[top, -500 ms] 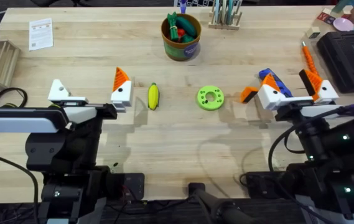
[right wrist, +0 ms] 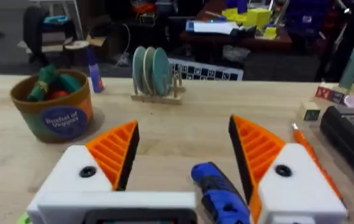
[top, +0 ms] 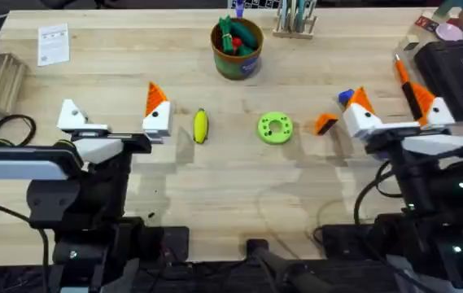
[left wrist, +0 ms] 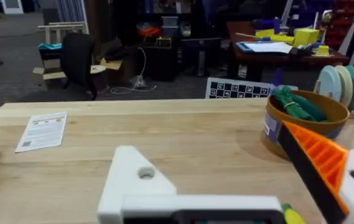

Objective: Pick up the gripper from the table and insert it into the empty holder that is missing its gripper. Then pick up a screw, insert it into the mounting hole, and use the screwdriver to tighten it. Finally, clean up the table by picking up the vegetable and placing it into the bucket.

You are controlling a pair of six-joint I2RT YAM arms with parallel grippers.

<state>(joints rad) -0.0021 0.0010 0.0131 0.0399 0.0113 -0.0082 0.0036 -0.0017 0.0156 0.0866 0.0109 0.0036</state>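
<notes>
Overhead | left gripper (top: 113,118) spread, its holder (top: 72,115) seen bare of pad | right gripper (top: 395,110) spread above screwdriver (top: 345,97) | loose orange pad (top: 325,124) beside it | vegetable (top: 200,125) near green disc (top: 275,128) | bucket (top: 237,49) at far edge

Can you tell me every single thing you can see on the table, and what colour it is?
table: one, light wood, under everything
bucket: one, olive-brown, far middle, holding green, red and orange toy vegetables
yellow vegetable: one, yellow, middle left
holed disc: one, green, middle
loose wedge pad: one, orange, right of the disc
screwdriver: one, blue, between the right tool's fingers
pen: one, orange, far right
paper card: one, white, far left
case: one, black, far right corner
left tool: one, white, open, orange pad on one finger
bare holder: one, white, left tool's other finger
right tool: one, white with two orange pads, open
</notes>
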